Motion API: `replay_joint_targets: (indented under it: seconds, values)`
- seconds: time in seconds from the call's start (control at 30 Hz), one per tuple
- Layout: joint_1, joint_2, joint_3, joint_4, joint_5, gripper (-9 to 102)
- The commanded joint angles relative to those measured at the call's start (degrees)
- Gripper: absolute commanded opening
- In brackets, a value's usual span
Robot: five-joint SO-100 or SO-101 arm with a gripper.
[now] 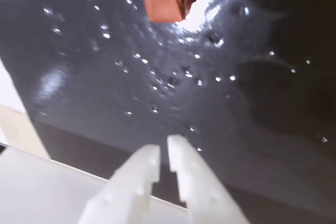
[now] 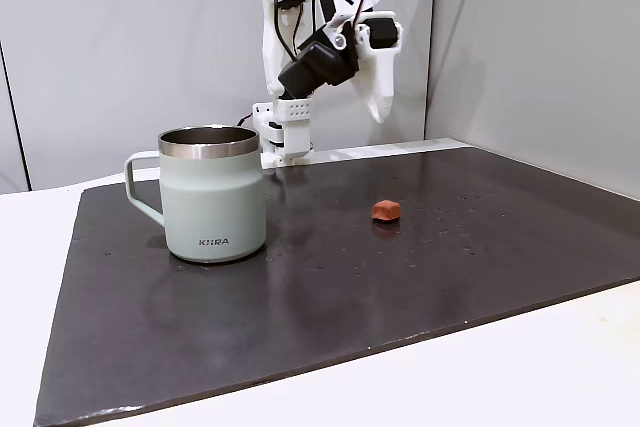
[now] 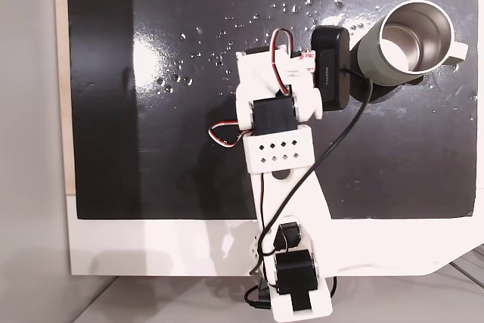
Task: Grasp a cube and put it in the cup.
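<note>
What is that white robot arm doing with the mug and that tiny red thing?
The white robot arm is up in the air, its gripper holding nothing. In the wrist view its fingers stand nearly together, pointing toward the small reddish-brown cube, which lies alone on the dark mat. The pale grey-green mug stands upright to the cube's left in the side fixed view, and from above it looks empty. The cube has not been picked up yet.

fixed view from the front: cup on the mat, left side, handle pointing left. cube on the mat right of it, well apart. arm base behind the cup at the mat's far edge, gripper raised above and behind the cube.
</note>
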Motion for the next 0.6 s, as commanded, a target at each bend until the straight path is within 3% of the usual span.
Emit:
replay_joint_targets:
  seconds: [0.0,0.57]
  values:
    - [-1.8,-1.4,-6.2,2.4,0.4,0]
    - [-2.6,-9.1,-14.3,9.2,0.0,0]
